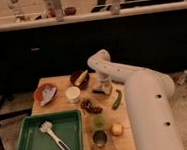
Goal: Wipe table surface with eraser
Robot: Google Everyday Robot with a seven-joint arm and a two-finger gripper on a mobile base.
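Observation:
The table surface (127, 121) is a light tan wooden top in the middle of the camera view. My white arm reaches in from the right and bends down to the table's far middle. There my gripper (103, 88) sits low, right over the table. A small dark brown block, the eraser (97, 93), shows at the gripper's lower left edge, touching the table. Most of it is hidden under the gripper.
A green tray (29, 146) with a white brush (55, 137) fills the front left. Around the gripper are a white cup (73, 94), an orange bowl (44, 93), a dark bowl (80, 78), a dark reddish cluster (92, 107), a green pepper (117, 99), two small cups (98, 129) and a round yellowish thing (117, 130).

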